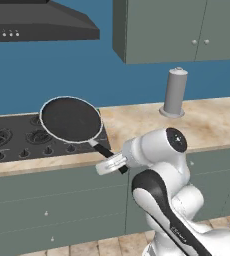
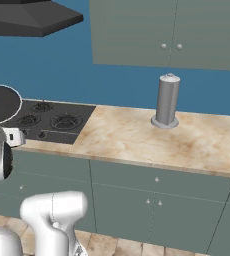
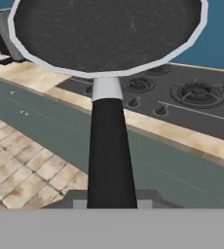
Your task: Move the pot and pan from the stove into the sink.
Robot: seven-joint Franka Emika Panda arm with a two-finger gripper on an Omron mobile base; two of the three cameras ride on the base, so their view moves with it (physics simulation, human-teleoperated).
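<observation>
With its fingers closed tight on the long black handle, the gripper (image 1: 121,166) holds the shallow black pale-rimmed frying pan (image 1: 71,119) lifted and tilted above the dark grey gas cooktop (image 1: 17,140). Risk: pan could pivot in this end grip and strike the grey cylindrical canister (image 1: 175,93) beyond.

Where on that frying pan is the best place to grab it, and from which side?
The long straight handle, approached from above, with the jaws across its width. It sticks out clear of the pan toward the counter's front edge and looks slim enough for narrow jaws; the wide round bowl is not. The gripper is already shut on that handle, holding the pan above the stove.
</observation>
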